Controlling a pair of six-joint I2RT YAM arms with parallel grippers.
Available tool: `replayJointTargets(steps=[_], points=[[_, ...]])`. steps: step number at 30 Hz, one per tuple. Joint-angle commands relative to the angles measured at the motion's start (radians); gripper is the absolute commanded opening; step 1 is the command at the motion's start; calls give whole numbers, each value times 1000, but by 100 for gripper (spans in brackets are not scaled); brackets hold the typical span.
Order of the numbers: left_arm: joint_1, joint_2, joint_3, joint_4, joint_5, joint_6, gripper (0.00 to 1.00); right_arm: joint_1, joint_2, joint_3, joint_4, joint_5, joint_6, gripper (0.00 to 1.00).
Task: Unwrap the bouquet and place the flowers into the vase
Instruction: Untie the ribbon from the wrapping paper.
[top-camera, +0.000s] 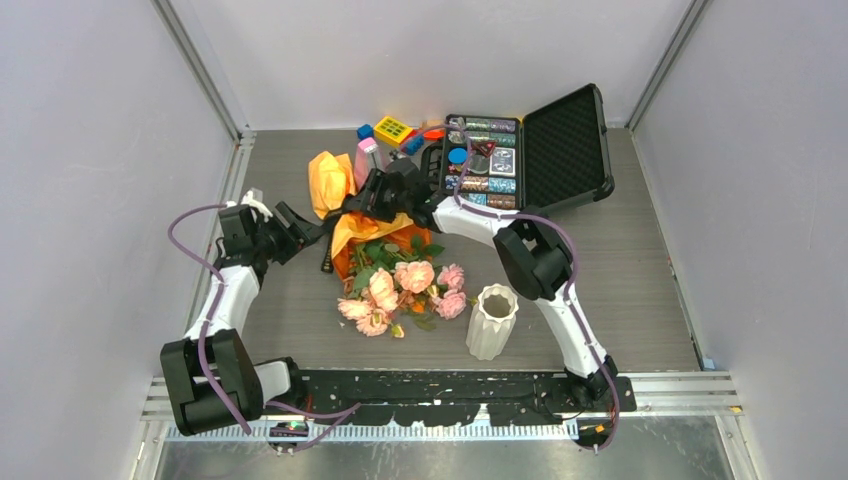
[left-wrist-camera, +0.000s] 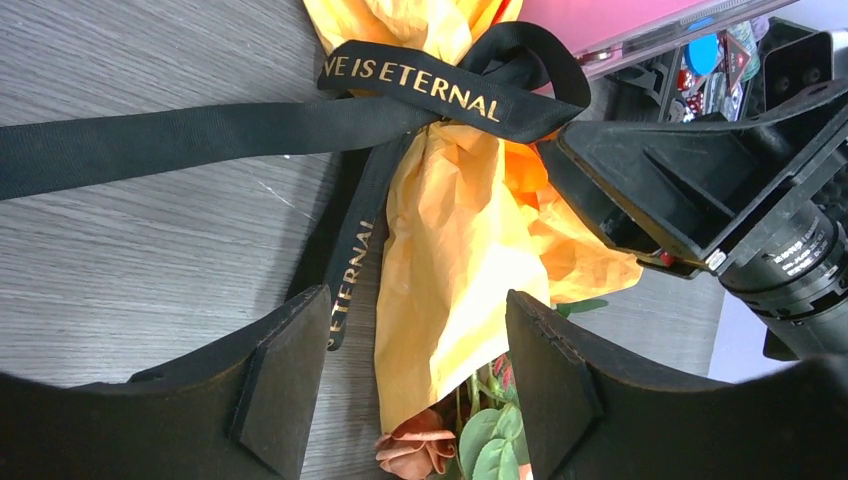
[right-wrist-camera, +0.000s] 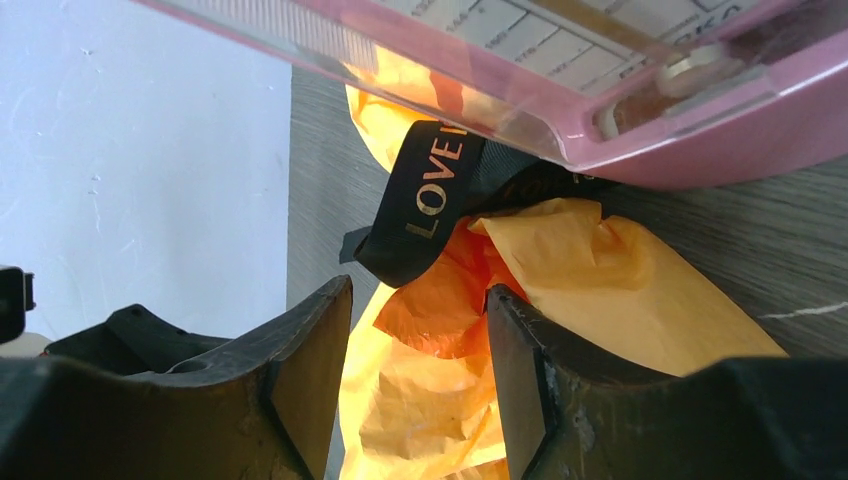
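Jaws of the left gripper (left-wrist-camera: 415, 312) stand spread, with nothing between the pads; in the left wrist view the crinkled orange paper (left-wrist-camera: 455, 250) lies beyond the gap. The right gripper (right-wrist-camera: 418, 298) has its jaws apart around a crumple of that paper, and I cannot tell whether the pads press on it. The bouquet (top-camera: 385, 262) lies on its side at the middle of the table (top-camera: 640, 260), its wrapped end towards 12 o'clock and its blooms towards 6. The black ribbon (left-wrist-camera: 200, 130), lettered in gold, is knotted round the paper, and one strand runs out flat across the tabletop. The flowers (top-camera: 405, 285), pink and peach with green leaves, fan out of the wrap. From above, the left gripper sits at 9 o'clock of the wrapped end and the right gripper at 3, its fingers just over it. The vase (top-camera: 491, 320) stands upright at 4 o'clock of the blooms, near them but apart. A pink metronome (top-camera: 368, 160) stands at 12 o'clock of the wrap, and an open black case (top-camera: 530, 150) at 1 o'clock.
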Motion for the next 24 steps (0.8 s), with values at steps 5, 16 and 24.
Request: replayJointTargets(steps=[5, 16, 24], points=[[3, -22, -17, -7, -7, 39, 66, 7, 39, 107, 78, -12, 53, 53], [4, -29, -16, -23, -9, 55, 66, 9, 96, 174, 59, -11, 73, 47], [4, -38, -15, -33, -13, 59, 66, 22, 78, 121, 77, 13, 81, 50]])
